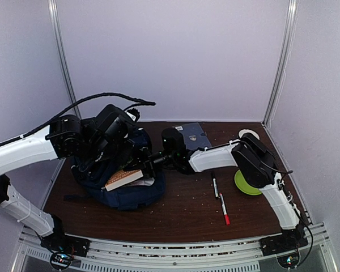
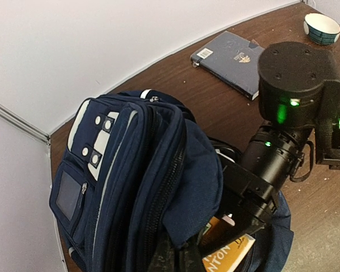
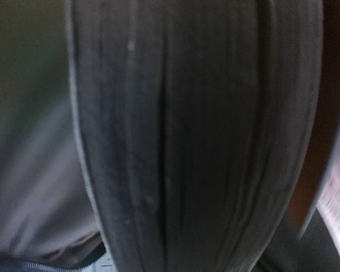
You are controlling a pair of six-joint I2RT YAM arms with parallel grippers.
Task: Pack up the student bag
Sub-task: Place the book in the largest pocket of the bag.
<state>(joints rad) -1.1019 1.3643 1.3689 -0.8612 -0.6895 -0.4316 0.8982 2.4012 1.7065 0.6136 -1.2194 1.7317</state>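
Overhead, close wrist views of bag (image 1: 130, 197)

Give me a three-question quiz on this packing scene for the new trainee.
1. True or false: a book sticks out of the student bag.
2. Which lies nearer the right arm's base: A, the red marker, or B, the black marker?
3. Fill in: the right claw reaches into the ___.
Key: 1 true; 2 A; 3 student bag.
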